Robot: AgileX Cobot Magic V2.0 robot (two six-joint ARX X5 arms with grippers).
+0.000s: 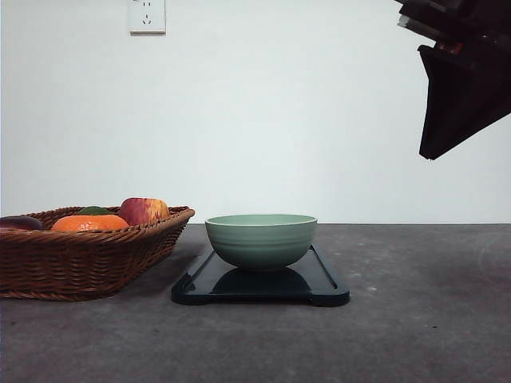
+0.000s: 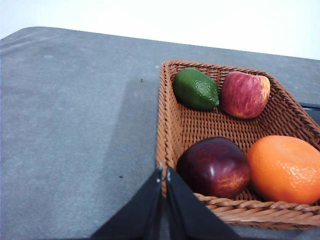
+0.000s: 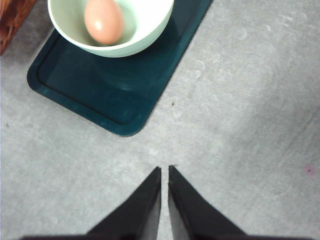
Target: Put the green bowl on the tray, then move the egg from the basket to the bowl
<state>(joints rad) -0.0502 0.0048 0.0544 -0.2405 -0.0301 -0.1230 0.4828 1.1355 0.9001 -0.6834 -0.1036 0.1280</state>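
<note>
The green bowl (image 1: 261, 239) is set on the tray (image 1: 323, 283), with the egg (image 3: 104, 21) lying inside. An apple (image 2: 245, 94), lime (image 2: 196, 88), orange (image 2: 286, 168) and dark plum (image 2: 214, 167) are held in the basket (image 2: 168, 125). Both hands, left (image 2: 164, 174) and right (image 3: 164, 172), are closed and empty.

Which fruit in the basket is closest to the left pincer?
The dark purple-red apple. It lies at the basket's near corner, just beside the shut left pincer, with the orange on its other side; the lime and red apple sit at the far end.
</note>
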